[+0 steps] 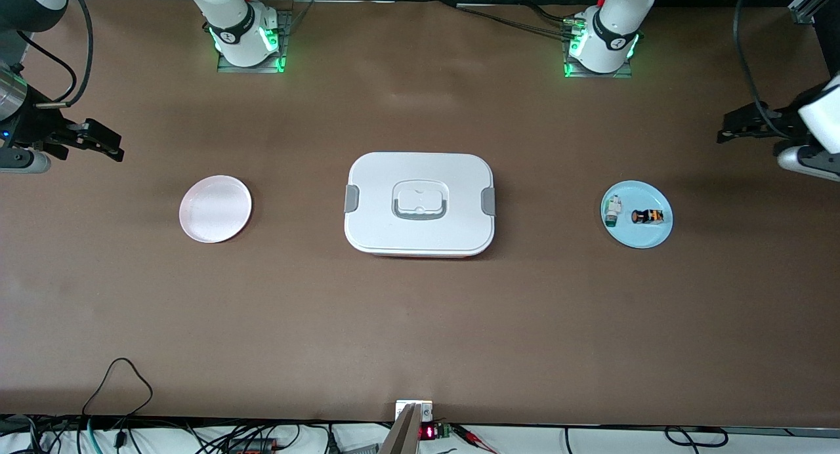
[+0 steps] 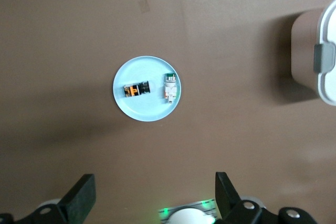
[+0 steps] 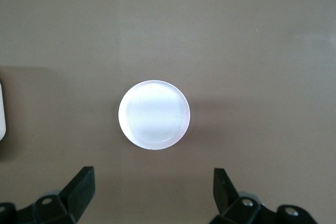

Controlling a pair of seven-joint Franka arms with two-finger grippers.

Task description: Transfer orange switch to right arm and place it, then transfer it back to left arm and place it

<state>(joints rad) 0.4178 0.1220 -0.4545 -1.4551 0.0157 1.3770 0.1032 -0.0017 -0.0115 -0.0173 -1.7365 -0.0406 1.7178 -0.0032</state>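
**Both pincers spread and raised, switch on the blue plate**

Over the tabletop toward the left arm's end, well apart from the box, the left pincer (image 1: 728,129) hangs in the air with its two black fingers (image 2: 79,198) spread wide and nothing between them. Its wrist view looks down on the pale blue plate (image 2: 137,109), which lies on the tabletop (image 1: 420,323) between the box and the left arm's end. On that plate rests the orange switch (image 2: 136,89), lying on its side, and just beside it, on the side toward the box, lies a small white-and-green component (image 2: 170,86); the two are close but apart.

The right pincer (image 1: 108,145) hangs over the tabletop toward the right arm's end, also well apart from the box, its fingers (image 3: 79,192) likewise wide apart and holding nothing. Its wrist view looks down on a pale pink plate (image 3: 154,115), bare, lying between the box and the right arm's end.

The box (image 1: 420,203) sits at the middle of the tabletop between the two plates, its white lid on, a grey clip at each short end and the grey-outlined recessed handle in the middle of the lid. Both plates lie about level with the box as seen from the front camera.
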